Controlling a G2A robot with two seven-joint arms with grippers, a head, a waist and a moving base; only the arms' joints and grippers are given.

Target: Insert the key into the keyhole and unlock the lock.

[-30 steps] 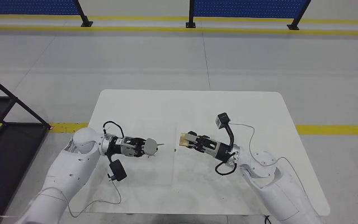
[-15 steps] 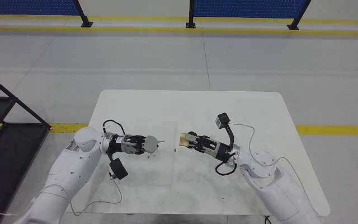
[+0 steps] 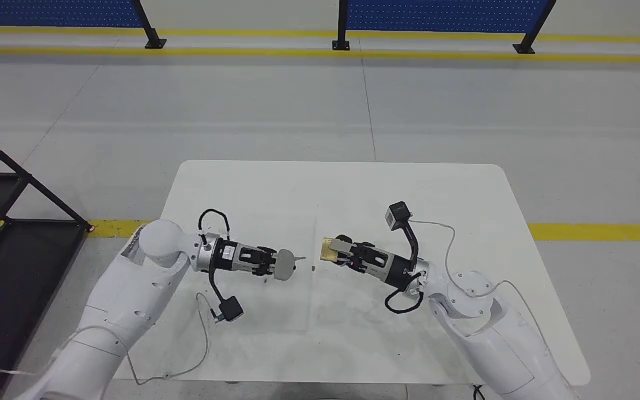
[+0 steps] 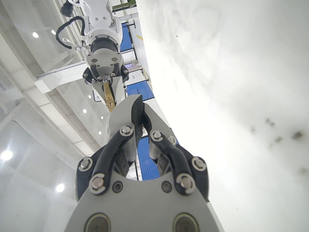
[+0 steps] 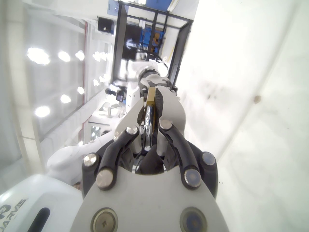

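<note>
My left gripper (image 3: pixel 287 263) is shut on a small key (image 3: pixel 299 260) whose thin tip points right toward the lock. The brass padlock (image 3: pixel 327 250) is held well above the table with my right gripper (image 3: pixel 336 251) shut on it. A small gap separates key tip and lock. In the left wrist view my fingers (image 4: pixel 137 112) are pressed together, and the padlock (image 4: pixel 109 97) faces me with its keyhole visible. In the right wrist view the padlock's brass body (image 5: pixel 151 95) and chrome shackle (image 5: pixel 147 121) sit between my fingers, with the left gripper (image 5: pixel 154 83) just beyond.
Both arms meet over the middle of the white table (image 3: pixel 450 190). A black camera module (image 3: pixel 231 309) is fixed to the left arm's wrist. A black rack (image 3: pixel 20 200) stands off the table's left side.
The left gripper with the key has moved right, toward the padlock, narrowing the gap. The right gripper and padlock have stayed in place.
</note>
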